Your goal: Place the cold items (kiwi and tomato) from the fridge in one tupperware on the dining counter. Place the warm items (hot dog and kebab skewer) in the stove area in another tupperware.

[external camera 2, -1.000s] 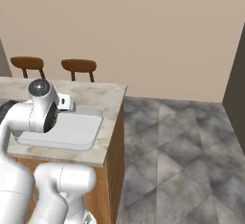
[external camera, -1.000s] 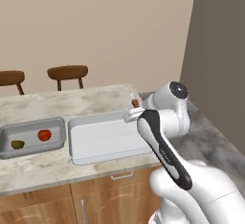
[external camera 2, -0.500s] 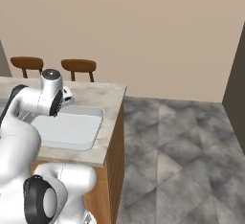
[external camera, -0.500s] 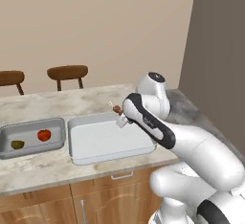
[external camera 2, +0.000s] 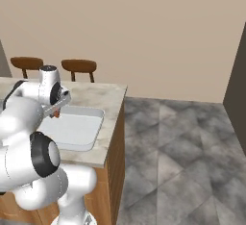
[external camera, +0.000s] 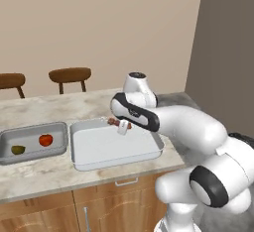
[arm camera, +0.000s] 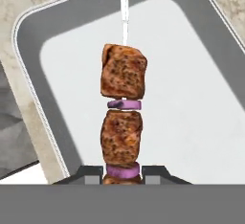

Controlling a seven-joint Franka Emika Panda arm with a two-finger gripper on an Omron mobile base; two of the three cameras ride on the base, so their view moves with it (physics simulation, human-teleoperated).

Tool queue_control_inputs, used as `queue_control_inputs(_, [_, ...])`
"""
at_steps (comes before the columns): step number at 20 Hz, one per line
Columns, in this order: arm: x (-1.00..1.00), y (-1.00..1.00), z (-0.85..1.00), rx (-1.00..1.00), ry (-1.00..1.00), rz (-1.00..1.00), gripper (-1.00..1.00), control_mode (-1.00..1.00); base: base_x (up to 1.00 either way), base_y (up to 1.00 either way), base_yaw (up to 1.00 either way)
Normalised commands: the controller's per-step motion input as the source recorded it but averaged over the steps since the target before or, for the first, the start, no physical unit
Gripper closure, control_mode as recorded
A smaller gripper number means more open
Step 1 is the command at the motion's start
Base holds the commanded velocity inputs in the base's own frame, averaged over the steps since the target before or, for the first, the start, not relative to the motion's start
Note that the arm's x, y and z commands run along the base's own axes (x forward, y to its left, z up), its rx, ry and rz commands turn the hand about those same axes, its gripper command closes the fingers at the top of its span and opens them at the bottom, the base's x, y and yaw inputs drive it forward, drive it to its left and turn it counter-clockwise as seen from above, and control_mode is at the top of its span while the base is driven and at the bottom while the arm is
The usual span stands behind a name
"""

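Kebab skewer (arm camera: 123, 117) is held clamped in the jaws above the empty tupperware (arm camera: 201, 98), mid-frame. Lowering and release are called for next.

Soft, even light fills the room, bright enough that nothing falls into darkness. The white arm (external camera: 183, 127) shades gently to grey on its underside, so the light seems to come from above. Shadows on the worktop (external camera: 44, 169) are faint and diffuse. No glare, no edge distortion. Both base views look coarse and slightly soft; the hand view is sharper, though the meat (arm camera: 123, 72) looks blocky.
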Motion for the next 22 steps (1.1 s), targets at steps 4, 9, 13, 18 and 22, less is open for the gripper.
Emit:
queue_control_inputs(4, [0.25,0.00,-0.42,-0.12,0.00,0.21,1.00,-1.00,0.00,0.00,0.00])
queue_control_inputs(9, [0.37,0.00,-0.40,-0.08,0.00,0.21,1.00,-1.00,0.00,0.00,0.00])
queue_control_inputs(13, [0.32,0.00,-0.38,-0.07,0.00,0.18,1.00,-1.00,0.00,0.00,0.00])
queue_control_inputs(18, [0.25,0.00,-0.35,-0.06,0.00,0.15,1.00,-1.00,0.00,0.00,0.00])
queue_control_inputs(22, [0.21,0.01,-0.30,-0.07,0.00,0.09,1.00,-1.00,0.00,0.00,0.00])
